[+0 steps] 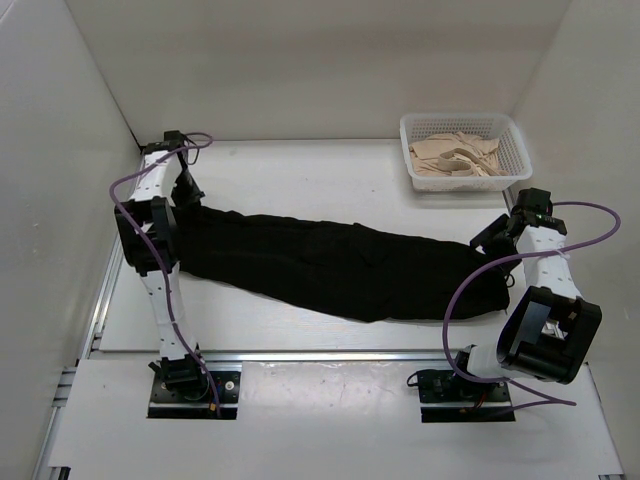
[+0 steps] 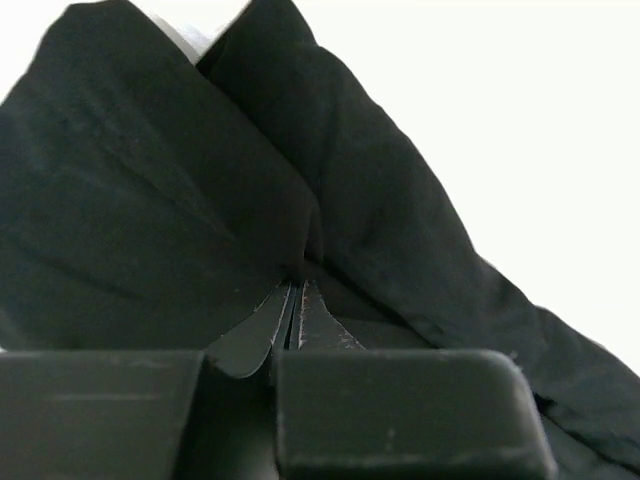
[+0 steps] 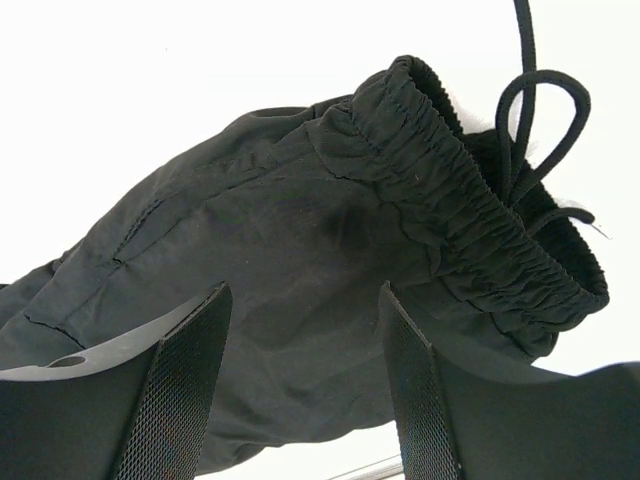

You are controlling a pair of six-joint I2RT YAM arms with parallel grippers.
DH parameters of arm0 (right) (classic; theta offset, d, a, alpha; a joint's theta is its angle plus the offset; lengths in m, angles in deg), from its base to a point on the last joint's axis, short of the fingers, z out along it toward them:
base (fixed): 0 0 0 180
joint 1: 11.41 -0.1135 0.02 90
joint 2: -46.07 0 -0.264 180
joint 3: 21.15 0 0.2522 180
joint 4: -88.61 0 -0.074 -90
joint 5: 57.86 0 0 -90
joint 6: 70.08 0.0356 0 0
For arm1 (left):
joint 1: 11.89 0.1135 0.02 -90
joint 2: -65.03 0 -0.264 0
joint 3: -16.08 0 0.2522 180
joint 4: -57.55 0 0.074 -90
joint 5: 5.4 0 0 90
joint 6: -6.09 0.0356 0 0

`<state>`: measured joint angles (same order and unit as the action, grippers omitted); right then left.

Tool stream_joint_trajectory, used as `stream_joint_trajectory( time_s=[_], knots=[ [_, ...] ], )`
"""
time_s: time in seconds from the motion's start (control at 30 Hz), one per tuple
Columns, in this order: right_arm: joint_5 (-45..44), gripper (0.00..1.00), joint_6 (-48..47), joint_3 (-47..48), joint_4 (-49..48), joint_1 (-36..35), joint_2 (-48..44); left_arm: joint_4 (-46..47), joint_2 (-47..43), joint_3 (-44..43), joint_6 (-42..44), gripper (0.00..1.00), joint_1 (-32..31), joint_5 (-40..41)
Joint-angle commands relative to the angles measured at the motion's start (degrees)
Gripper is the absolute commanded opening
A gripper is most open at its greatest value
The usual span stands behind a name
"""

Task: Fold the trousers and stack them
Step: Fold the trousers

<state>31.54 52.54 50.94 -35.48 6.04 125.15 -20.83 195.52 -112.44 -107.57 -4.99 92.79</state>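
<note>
the trousers (image 1: 340,265) lie stretched out long on the table (image 1: 300,165). they make one dark band that begins just in front of the basket (image 1: 462,119) and runs far away from it, toward the side of the left arm. they are outside the basket and apart from it. inside the basket lie beige garments (image 1: 455,158).

the left gripper (image 1: 185,195) is at the end of the trousers that is farthest from the basket. in the left wrist view its fingers are pressed together and the black fabric gathers into a pucker at their tips. so the left gripper is clenched on a fold of the trousers.

the right gripper (image 1: 490,235) is at the end of the trousers nearest to the basket, a little in front of it. in the right wrist view its jaws stand wide apart, released, and the fabric shows between the two fingers. i cannot tell if the fingers touch it. beyond the fingers is the gathered elastic waistband (image 3: 480,200), with a looped drawstring (image 3: 540,120) beside it.
</note>
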Motion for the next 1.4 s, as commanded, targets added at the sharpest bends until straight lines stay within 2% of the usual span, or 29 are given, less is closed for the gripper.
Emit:
stream_joint_trajectory(
  time_s=[0.0,0.13,0.27,0.33,0.37,0.4,0.47,0.5,0.57,0.7,0.8,0.83,0.97,1.03,1.1,1.13,1.2,1.33,1.37],
  knots=[
    [1.0,0.66,-0.1,1.1,-0.8,-0.2,-0.8,1.0,-11.4,-2.0,-1.4,0.10,1.4,0.3],
    [1.0,0.66,-0.1,1.1,-0.8,-0.2,-0.8,1.7,-12.1,-4.9,-1.4,0.10,2.1,-4.7],
    [1.0,0.66,-0.1,1.1,-1.4,-0.2,-0.3,-0.2,-6.1,-12.0,-0.9,0.10,1.5,-4.3],
    [1.0,0.66,-0.1,1.1,-1.4,-0.2,-0.3,-0.8,-4.1,-12.5,-1.5,0.10,1.5,-4.3],
    [1.0,0.66,-0.1,1.1,-1.4,-0.2,-0.3,-0.8,-3.1,-14.3,-2.1,0.15,1.5,-5.1],
    [1.0,0.66,-0.1,1.1,-1.4,-0.2,-0.3,-0.8,-0.3,-15.7,-2.1,0.31,1.5,-5.1],
    [1.0,0.66,-0.1,0.6,-1.4,-0.2,-0.3,-3.4,2.6,-19.0,-2.1,0.72,2.0,-5.1],
    [1.0,0.66,-0.1,0.6,-1.4,-0.2,-0.9,-5.4,3.5,-21.3,-2.1,0.78,2.0,-5.1],
    [1.0,0.66,-0.1,0.0,-1.4,-0.2,-1.4,-5.4,2.5,-20.4,-2.1,0.94,2.0,-4.1],
    [1.0,0.66,-0.1,0.0,-1.4,-0.2,-3.2,-2.1,-7.3,-10.2,-3.6,0.94,4.5,0.5],
    [1.6,0.66,-0.6,0.0,-1.4,-0.7,-3.8,1.4,-16.3,1.9,-5.3,0.92,7.1,3.7],
    [1.6,0.66,-0.6,0.0,-1.4,-0.8,-4.3,2.8,-20.2,8.4,-5.9,0.91,9.2,3.2],
    [2.3,0.66,-0.6,0.0,-1.4,-2.1,-3.8,7.6,-23.5,18.8,-6.4,0.91,13.8,-0.2],
    [2.8,0.66,-0.6,0.0,-1.4,-2.8,-3.8,9.9,-22.9,21.3,-6.9,0.91,15.2,-2.7],
    [2.8,0.66,-0.6,0.6,-0.8,-3.4,-3.8,11.4,-21.0,24.0,-7.5,0.76,17.2,-6.9],
    [2.8,0.66,-0.6,0.6,-0.8,-3.4,-3.8,12.1,-20.0,24.0,-7.5,0.72,17.7,-8.2],
    [2.8,0.66,-0.6,1.1,-0.3,-3.4,-3.8,12.7,-16.7,23.1,-7.5,0.72,17.7,-11.0],
    [2.8,0.66,-0.6,1.1,-0.3,-3.4,-3.8,12.7,-12.3,19.6,-7.5,0.86,17.1,-11.0],
    [2.8,0.66,-0.6,0.6,-0.3,-3.4,-3.8,12.7,-11.4,19.0,-8.1,0.86,17.1,-10.4]
  ],
)
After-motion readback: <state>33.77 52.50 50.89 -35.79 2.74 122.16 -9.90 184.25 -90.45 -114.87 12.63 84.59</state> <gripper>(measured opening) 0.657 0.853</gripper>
